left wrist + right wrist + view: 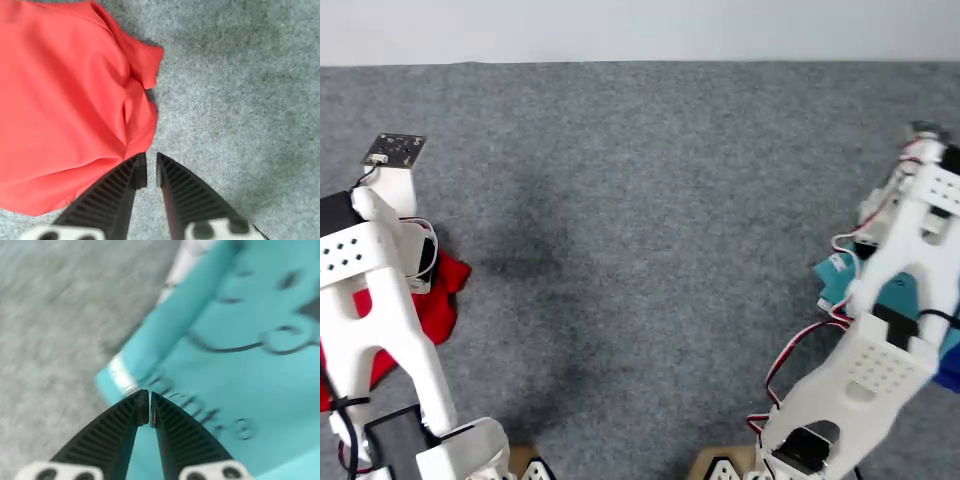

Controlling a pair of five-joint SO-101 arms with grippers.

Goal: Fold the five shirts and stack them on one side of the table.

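A crumpled red shirt (65, 100) lies on the grey carpeted table. In the high view the red shirt (442, 295) sits at the left edge, partly under my left arm (370, 290). My left gripper (147, 172) hangs just off the shirt's hem, fingers shut with only a sliver between them and nothing in it. At the right edge lies a teal shirt (832, 275) with dark print, under my right arm (900, 300). My right gripper (149, 407) is shut, its tips over the teal shirt (240, 365) near its folded edge.
A blue garment (950, 368) peeks out beneath the right arm at the table's right edge. The grey table surface (650, 230) stretches wide between the two arms. A small circuit board (394, 150) sits on top of the left arm.
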